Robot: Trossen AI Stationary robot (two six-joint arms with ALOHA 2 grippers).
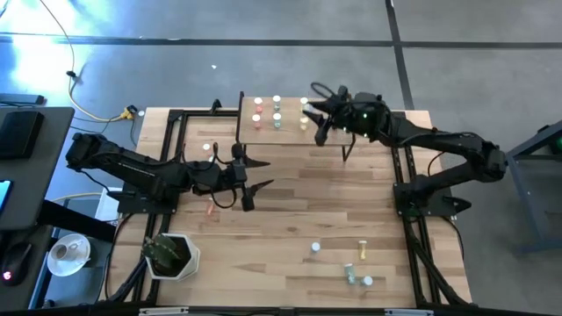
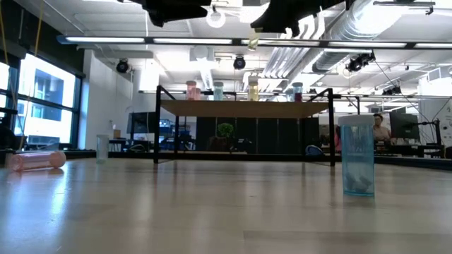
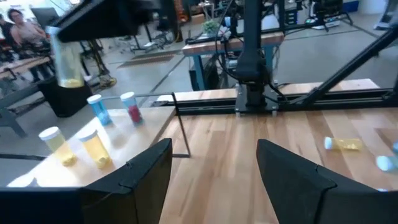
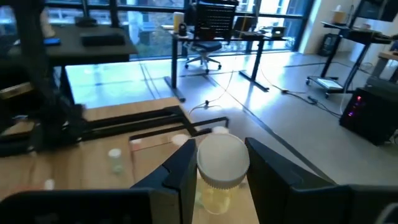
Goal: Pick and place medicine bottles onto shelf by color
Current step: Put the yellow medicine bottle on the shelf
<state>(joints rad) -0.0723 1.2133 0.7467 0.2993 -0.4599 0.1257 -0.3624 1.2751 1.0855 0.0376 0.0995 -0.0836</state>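
Right wrist view: right gripper [image 4: 217, 168] clamped yellow bottle [image 4: 219, 171] above shelf [image 1: 290, 133]; left gripper [image 1: 256, 174] open beside shelf. Lower upright among yellows.

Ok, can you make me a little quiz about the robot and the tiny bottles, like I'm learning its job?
1. True or false: the right gripper holds a yellow bottle.
2. Where is that gripper? A) above the shelf B) by the plant pot C) off the table
3. Fill in: the left gripper is ____ and holds nothing.

Key: 1 true; 2 A; 3 open
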